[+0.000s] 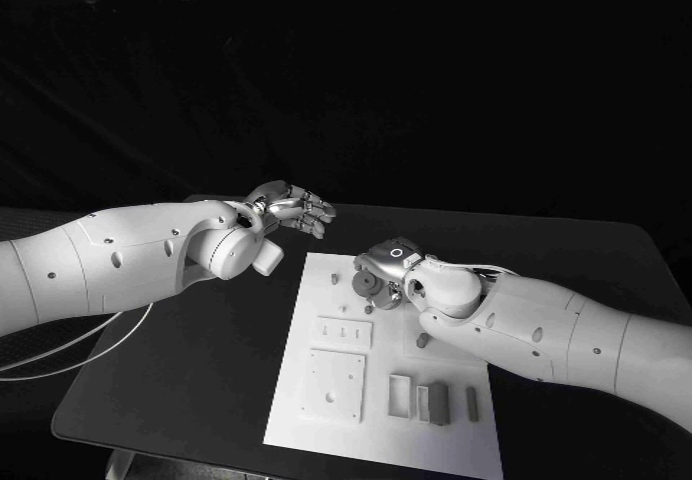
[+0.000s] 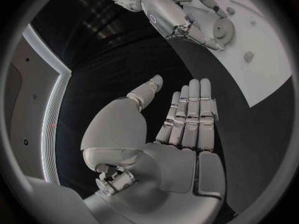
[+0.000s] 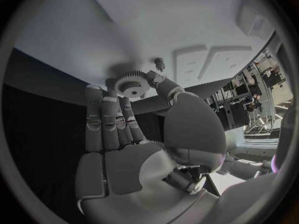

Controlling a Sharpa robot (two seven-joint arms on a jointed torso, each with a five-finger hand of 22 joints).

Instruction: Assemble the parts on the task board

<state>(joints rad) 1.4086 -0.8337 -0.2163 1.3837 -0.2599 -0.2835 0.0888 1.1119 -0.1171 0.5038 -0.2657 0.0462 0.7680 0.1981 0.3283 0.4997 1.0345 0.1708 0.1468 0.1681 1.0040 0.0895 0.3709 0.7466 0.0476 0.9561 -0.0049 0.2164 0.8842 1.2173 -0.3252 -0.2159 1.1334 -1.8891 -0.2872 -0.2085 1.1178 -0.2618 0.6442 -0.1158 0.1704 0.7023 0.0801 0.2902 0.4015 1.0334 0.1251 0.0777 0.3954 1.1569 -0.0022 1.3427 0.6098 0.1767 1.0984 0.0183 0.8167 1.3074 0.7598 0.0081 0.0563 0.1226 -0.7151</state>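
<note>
The white task board (image 1: 378, 440) lies in the middle of the black table. My right hand (image 1: 389, 264) is over the board's far end, its thumb and fingers closing on a grey gear (image 1: 372, 288) that sits low on the board. In the right wrist view the gear (image 3: 131, 83) lies between the thumb tip and the fingertips (image 3: 102, 95). My left hand (image 1: 291, 210) hovers open beyond the board's far left corner, fingers straight and together (image 2: 190, 114), holding nothing. The left wrist view shows the right hand (image 2: 181, 22) at the gear (image 2: 223, 31).
A small peg (image 1: 423, 340) stands mid-board, and another peg (image 3: 159, 63) is close to the gear. Two raised plates (image 1: 345, 333) (image 1: 335, 385) and several upright blocks (image 1: 438, 403) fill the board's near half. A white cable (image 1: 87, 350) lies by the table's left edge.
</note>
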